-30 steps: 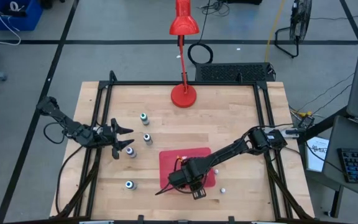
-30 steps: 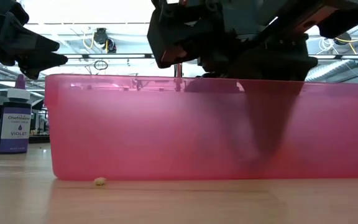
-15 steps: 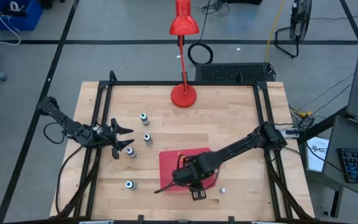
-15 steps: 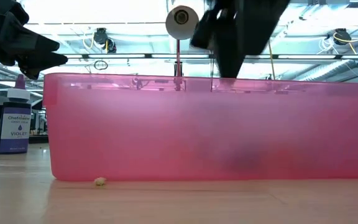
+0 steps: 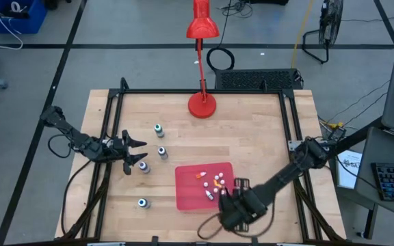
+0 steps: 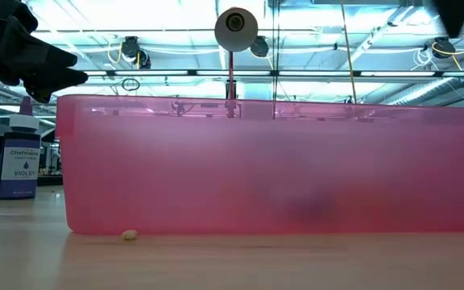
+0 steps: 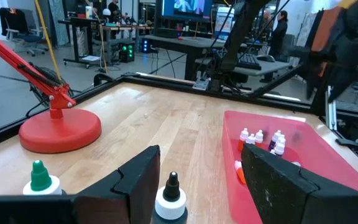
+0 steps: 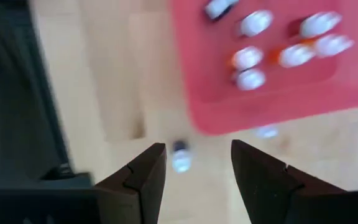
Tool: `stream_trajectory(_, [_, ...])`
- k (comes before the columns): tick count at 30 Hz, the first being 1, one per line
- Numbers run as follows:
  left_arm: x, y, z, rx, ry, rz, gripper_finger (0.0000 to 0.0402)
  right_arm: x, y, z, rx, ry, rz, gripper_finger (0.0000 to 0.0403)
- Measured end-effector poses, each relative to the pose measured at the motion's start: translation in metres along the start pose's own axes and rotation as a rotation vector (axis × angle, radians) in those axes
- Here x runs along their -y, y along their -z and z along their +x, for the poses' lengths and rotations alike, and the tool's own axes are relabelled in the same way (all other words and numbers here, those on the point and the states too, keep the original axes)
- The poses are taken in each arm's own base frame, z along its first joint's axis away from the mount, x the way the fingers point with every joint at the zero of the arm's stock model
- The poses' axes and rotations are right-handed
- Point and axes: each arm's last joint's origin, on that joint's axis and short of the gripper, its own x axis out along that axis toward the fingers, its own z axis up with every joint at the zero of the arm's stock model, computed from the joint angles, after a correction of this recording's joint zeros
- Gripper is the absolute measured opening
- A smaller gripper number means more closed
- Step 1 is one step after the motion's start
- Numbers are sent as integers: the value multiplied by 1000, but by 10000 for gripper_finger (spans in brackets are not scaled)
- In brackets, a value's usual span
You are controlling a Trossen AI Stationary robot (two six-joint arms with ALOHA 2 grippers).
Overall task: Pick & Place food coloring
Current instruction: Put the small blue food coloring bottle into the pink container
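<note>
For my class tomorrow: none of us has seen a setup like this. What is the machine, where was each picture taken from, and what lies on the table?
Two robot arms work at a wooden table. One picture looks straight down, one looks level across the tabletop, and two come from cameras on the wrists. A red tray holds several tiny food coloring bottles; four more bottles stand on the wood, near a red lamp. The right gripper hangs open beside the tray, holding nothing. The left gripper waits open by one bottle.
</note>
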Motion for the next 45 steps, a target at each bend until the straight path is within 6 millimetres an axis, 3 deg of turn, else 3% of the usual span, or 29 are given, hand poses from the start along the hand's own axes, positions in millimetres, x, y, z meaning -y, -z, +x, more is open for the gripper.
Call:
stream_trajectory(5, [0, 0, 0, 0, 0, 0, 228, -17, 24, 16, -39, 40, -5, 169])
stream_trajectory(10, [0, 0, 0, 0, 0, 0, 228, -17, 44, 45, -109, 122, 7, 169])
stream_trajectory(16, [0, 0, 0, 0, 0, 0, 228, -9, 46, 81, -131, 98, 8, 169])
stream_trajectory(20, [0, 0, 0, 0, 0, 0, 228, -4, 45, 96, -176, 33, 29, 169])
stream_trajectory(26, [0, 0, 0, 0, 0, 0, 228, -3, 43, 100, -176, -4, 11, 169])
stream_trajectory(40, [0, 0, 0, 0, 0, 0, 228, 15, 29, 101, -63, 144, 60, 169])
stream_trajectory(45, [0, 0, 0, 0, 0, 0, 228, 18, 29, 112, -51, 119, 87, 169])
